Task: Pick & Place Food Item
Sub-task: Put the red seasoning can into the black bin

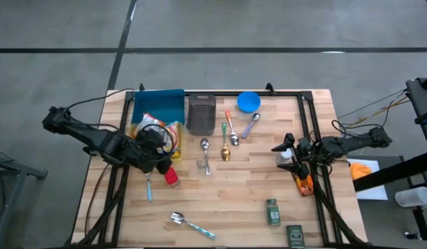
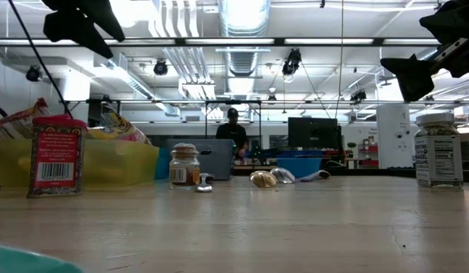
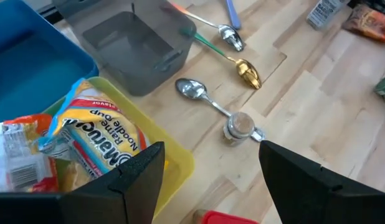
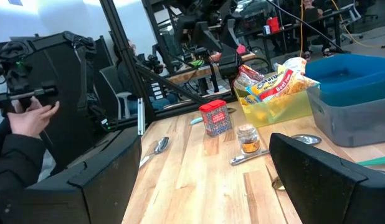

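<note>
- High view: left pincer (image 1: 155, 153) hovers, fingers apart, over the yellow bin (image 1: 173, 130) holding the ramen packet (image 1: 153, 126); right pincer (image 1: 286, 153), also apart, waits at the bench's (image 1: 234, 200) right side
- Left wrist view: ramen packet (image 3: 96, 140) looks light, crinkly, brittle inside; pinch across its narrow edges, gently

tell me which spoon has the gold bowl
The gold spoon with the green handle, lying mid-table between the plain silver spoon and the orange-handled spoon; the other spoons' bowls are all silver.
</note>
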`<control>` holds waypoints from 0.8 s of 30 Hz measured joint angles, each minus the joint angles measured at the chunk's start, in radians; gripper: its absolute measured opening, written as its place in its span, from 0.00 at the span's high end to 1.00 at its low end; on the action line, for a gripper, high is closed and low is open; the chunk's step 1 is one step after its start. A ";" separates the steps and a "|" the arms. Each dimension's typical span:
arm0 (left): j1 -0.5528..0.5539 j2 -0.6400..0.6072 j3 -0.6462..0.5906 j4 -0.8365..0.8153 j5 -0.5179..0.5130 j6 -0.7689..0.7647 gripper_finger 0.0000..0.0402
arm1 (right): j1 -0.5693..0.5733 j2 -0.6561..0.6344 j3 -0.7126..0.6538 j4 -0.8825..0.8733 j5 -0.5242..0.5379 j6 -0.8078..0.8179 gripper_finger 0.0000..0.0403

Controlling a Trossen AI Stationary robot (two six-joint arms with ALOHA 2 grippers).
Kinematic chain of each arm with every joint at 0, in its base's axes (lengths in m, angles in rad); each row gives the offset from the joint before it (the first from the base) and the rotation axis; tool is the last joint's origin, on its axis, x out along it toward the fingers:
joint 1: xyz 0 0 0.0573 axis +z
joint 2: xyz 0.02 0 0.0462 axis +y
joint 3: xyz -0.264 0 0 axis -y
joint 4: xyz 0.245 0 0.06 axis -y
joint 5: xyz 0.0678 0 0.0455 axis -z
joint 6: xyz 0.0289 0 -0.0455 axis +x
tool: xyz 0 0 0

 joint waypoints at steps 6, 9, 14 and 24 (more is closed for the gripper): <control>0.001 0.006 -0.001 0.003 0.000 -0.079 0.34 | 0.000 0.000 0.000 0.000 0.000 0.000 0.13; 0.002 0.006 -0.002 0.007 0.000 -0.118 0.34 | 0.000 0.000 0.000 0.000 0.000 0.000 0.13; 0.002 0.013 -0.002 0.010 0.001 -0.175 0.34 | 0.000 0.000 0.000 0.000 0.000 0.000 0.13; 0.017 0.070 -0.001 0.006 0.017 -0.365 0.34 | 0.000 0.001 0.000 0.002 0.000 0.000 0.13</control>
